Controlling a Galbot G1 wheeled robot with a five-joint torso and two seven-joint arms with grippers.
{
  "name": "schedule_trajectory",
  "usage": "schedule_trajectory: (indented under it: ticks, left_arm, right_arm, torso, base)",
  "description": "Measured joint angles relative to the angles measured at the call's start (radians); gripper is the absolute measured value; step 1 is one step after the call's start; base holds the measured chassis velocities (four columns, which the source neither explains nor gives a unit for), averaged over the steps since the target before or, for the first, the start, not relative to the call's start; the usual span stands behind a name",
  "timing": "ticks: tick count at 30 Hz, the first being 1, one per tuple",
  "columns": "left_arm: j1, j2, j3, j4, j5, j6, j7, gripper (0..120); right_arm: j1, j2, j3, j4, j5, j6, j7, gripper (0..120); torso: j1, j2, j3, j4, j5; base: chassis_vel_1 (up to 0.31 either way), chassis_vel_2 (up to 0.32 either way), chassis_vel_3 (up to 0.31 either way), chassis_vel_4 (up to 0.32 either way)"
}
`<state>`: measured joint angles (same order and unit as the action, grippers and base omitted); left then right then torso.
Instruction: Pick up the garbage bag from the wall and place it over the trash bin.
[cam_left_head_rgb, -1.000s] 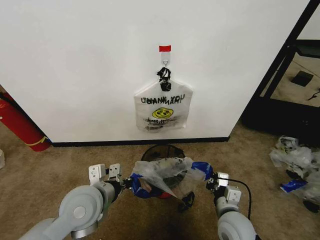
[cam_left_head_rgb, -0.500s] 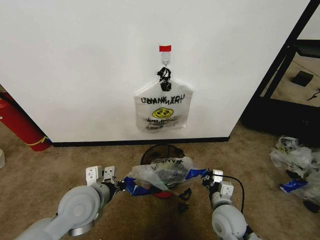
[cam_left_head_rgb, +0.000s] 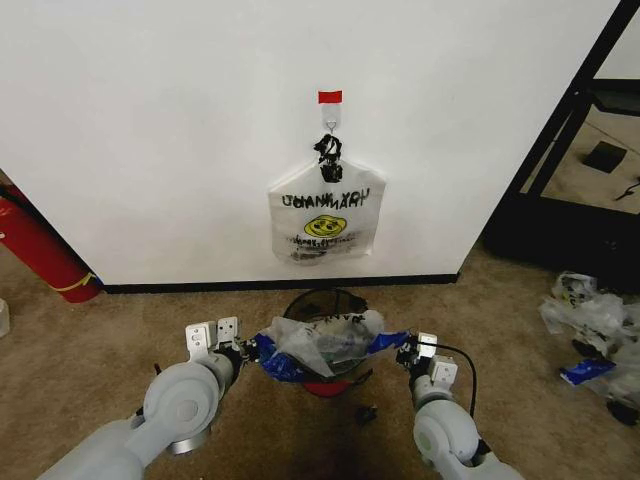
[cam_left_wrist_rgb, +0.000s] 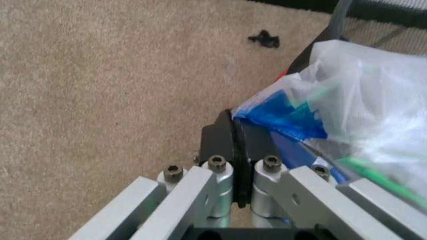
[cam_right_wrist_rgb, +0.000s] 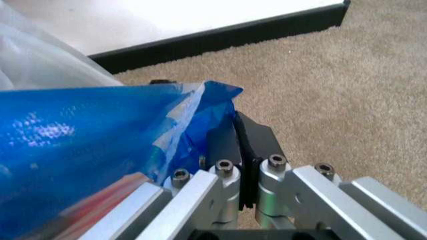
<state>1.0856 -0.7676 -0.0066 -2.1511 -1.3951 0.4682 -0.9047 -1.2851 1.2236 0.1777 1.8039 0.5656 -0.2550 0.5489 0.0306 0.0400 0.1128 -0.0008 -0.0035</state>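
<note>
- Step in hand, as I judge it: draw the garbage bag (cam_left_head_rgb: 322, 344) down evenly over the trash bin (cam_left_head_rgb: 321, 303), both sides kept level and taut so the mouth clears the rim
- Left gripper (cam_left_head_rgb: 247, 350) at the bin's 9 o'clock, fingers pinched tight on a blue edge of the bag
- Right gripper (cam_left_head_rgb: 402, 349) at 3 o'clock, likewise clamped on blue plastic
- Bag stretched between them, lying across the bin's top, below the wall (cam_left_head_rgb: 150, 120)
- A second bag (cam_left_head_rgb: 327, 221) hangs on the wall at the bin's 12 o'clock

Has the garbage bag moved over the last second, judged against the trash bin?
Yes. The garbage bag has moved toward the wall, lying farther over the trash bin.
</note>
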Motion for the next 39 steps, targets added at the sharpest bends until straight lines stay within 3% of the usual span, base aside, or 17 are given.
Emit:
schedule_trajectory:
  ticks: [8, 13, 20, 25, 27, 31, 32, 36, 39]
  left_arm:
    - [0.016, -0.003, 0.003, 0.018, 0.034, 0.004, 0.015, 0]
    - [0.039, 0.015, -0.022, -0.043, 0.035, 0.008, 0.028, 4]
    - [0.096, 0.059, -0.062, -0.211, 0.033, 0.056, 0.028, 34]
    - [0.132, 0.079, -0.087, -0.271, 0.031, 0.079, 0.019, 50]
    - [0.171, 0.091, -0.114, -0.303, 0.03, 0.096, 0.013, 59]
    - [0.205, 0.099, -0.143, -0.325, 0.03, 0.107, 0.009, 68]
    - [0.233, 0.106, -0.17, -0.342, 0.029, 0.116, 0.007, 78]
    - [0.26, 0.112, -0.21, -0.352, 0.023, 0.12, 0.004, 88]
    - [0.276, 0.111, -0.256, -0.354, 0.014, 0.115, 0.008, 98]
  right_arm:
    - [-0.003, 0.001, 0.0, -0.003, -0.005, -0.002, -0.003, 0]
    - [-0.031, -0.019, 0.007, 0.038, -0.018, 0.006, -0.019, 7]
    - [-0.12, -0.077, 0.031, 0.149, -0.065, 0.048, -0.047, 36]
    - [-0.181, -0.109, 0.051, 0.19, -0.127, 0.096, -0.08, 50]
    - [-0.224, -0.126, 0.065, 0.212, -0.185, 0.133, -0.107, 61]
    - [-0.257, -0.135, 0.074, 0.226, -0.233, 0.166, -0.125, 69]
    - [-0.285, -0.14, 0.085, 0.232, -0.278, 0.209, -0.149, 79]
    - [-0.319, -0.14, 0.099, 0.233, -0.333, 0.294, -0.18, 88]
    - [-0.35, -0.125, 0.123, 0.233, -0.378, 0.419, -0.226, 98]
  torso:
    - [0.0, 0.0, 0.0, 0.0, -0.0001]
    - [0.0, 0.0, 0.0, 0.0001, 0.0]
    - [0.0, 0.0, 0.0, 0.0001, 0.0001]
    - [0.0, 0.0, 0.0, -0.0001, 0.0001]
    - [0.0, 0.0, 0.0, 0.0001, -0.0002]
    - [0.0, 0.0, 0.0, 0.0001, 0.0]
    - [0.0, 0.0, 0.0, 0.0, -0.0001]
    - [0.0, 0.0, 0.0, -0.0001, 0.0]
    - [0.0, 0.0, 0.0, 0.0002, 0.0]
  base:
    - [0.0, 0.0, 0.0, 0.0]
    - [0.0, 0.0, 0.0, 0.0]
    - [0.0, 0.0, 0.0, 0.0]
    - [0.0, 0.0, 0.0, 0.0]
    - [0.0, 0.0, 0.0, 0.0]
    - [0.0, 0.0, 0.0, 0.0]
    - [0.0, 0.0, 0.0, 0.0]
    - [0.0, 0.0, 0.0, 0.0]
    - [0.0, 0.0, 0.0, 0.0]
